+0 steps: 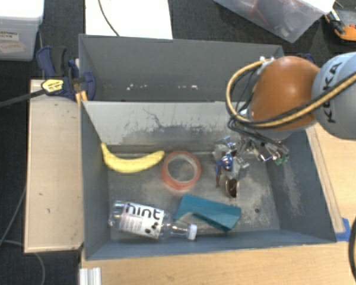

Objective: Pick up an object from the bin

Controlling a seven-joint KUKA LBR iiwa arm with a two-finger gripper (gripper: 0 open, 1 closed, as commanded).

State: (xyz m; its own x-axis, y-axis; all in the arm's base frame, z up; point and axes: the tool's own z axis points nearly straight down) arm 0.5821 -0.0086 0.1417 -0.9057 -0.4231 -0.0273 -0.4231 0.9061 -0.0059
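Apparently dark piece (231, 187) under gripper (228, 170) runs near-far.

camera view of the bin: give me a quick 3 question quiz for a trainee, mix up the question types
1. Multiple choice: what lies between the yellow banana and the gripper?
A) a tape roll
B) a mug
C) a spoon

2. True or false: the clear bottle stands upright.

3. Fill in: the teal block lies by the bottle's ____ end (cap or base).

Key
1. A
2. False, it lies on its side
3. cap
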